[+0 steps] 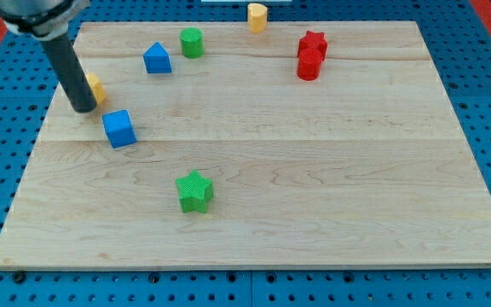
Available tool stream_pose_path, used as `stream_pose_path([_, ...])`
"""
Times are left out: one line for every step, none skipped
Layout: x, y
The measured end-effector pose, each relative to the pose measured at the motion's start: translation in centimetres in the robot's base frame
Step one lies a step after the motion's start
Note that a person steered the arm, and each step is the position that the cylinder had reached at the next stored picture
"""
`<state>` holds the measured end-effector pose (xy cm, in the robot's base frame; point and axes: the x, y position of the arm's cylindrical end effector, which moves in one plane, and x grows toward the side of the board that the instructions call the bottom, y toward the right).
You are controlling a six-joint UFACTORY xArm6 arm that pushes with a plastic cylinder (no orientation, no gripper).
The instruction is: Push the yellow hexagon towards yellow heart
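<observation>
The yellow hexagon (pixel 95 88) lies near the board's left edge, partly hidden behind my rod. My tip (pixel 83 109) rests on the board touching the hexagon's lower left side. The yellow heart (pixel 257 16) sits at the board's top edge, right of centre, far from the hexagon towards the view's upper right.
A blue cube (pixel 119 129) lies just below right of my tip. A blue house-shaped block (pixel 157 59) and a green cylinder (pixel 192 42) lie between hexagon and heart. A red star (pixel 312 43) and red cylinder (pixel 309 65) sit top right. A green star (pixel 195 191) lies lower centre.
</observation>
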<state>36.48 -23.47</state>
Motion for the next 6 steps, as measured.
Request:
stream_pose_path([-3.9, -2.6])
stream_pose_path([-6.4, -1.1])
stream_pose_path([-10.3, 1.7])
stream_pose_path([-10.7, -3.2])
stream_pose_path([-13.5, 2.8])
stream_pose_path([-14.4, 10.3])
